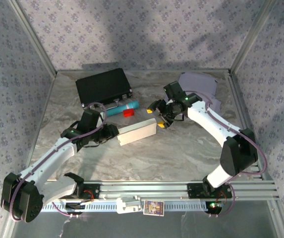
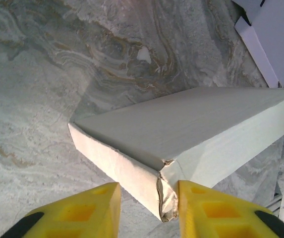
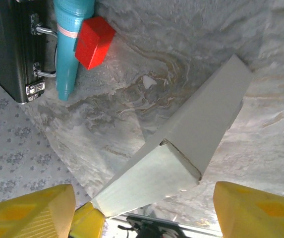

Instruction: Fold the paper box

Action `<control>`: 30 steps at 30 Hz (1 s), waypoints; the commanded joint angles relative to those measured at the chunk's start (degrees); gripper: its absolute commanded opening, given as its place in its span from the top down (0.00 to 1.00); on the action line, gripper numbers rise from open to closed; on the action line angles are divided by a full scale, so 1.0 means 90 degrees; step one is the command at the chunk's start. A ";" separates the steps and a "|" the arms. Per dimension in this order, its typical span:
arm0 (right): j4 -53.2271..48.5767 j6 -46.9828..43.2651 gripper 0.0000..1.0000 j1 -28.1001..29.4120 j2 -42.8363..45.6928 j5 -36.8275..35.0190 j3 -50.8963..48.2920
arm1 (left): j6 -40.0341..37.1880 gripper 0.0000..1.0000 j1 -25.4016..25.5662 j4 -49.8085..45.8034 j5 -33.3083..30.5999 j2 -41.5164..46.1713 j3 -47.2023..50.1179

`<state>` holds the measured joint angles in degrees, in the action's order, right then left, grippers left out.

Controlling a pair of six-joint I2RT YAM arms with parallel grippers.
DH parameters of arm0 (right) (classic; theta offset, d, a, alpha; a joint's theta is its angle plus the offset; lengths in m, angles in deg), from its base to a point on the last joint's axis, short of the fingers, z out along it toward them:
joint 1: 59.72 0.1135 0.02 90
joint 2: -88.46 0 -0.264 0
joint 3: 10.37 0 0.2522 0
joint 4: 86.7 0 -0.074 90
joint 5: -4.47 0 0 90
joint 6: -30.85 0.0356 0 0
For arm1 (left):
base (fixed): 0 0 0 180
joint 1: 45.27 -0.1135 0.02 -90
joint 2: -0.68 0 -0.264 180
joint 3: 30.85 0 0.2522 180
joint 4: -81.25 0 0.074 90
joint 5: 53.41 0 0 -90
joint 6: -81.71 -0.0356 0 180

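Entry, both arms at the work.

Paper box: closed up into a long flat white carton, standing on its long edge on the marble table about mid-table. One end points to each arm.

Left gripper: at the box's left end. In the left wrist view, the gripper has one crumpled corner of the box between its yellow fingers. One finger sits against that corner. On the other side I see bare table between finger and carton. I read this as jaws parted, not clamping.

Right gripper: at the box's right end. In the right wrist view, the gripper has its fingers spread wide. The end of the box lies between them, with clear table on one side. Open, nothing held.

Behind the box, apart from it: black case, teal tube, red block. A flat pale lavender sheet lies at the back right.
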<state>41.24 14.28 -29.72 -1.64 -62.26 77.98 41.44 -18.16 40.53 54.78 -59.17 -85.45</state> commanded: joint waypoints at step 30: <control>-0.0949 -0.1450 0.30 -0.0806 -0.0175 0.0635 -0.1263 | 0.0841 0.58 0.0497 -0.0902 0.0078 0.0366 0.1110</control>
<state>35.73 4.90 -36.43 -2.71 -56.34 67.36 48.33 -13.28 33.60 57.17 -57.75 -72.86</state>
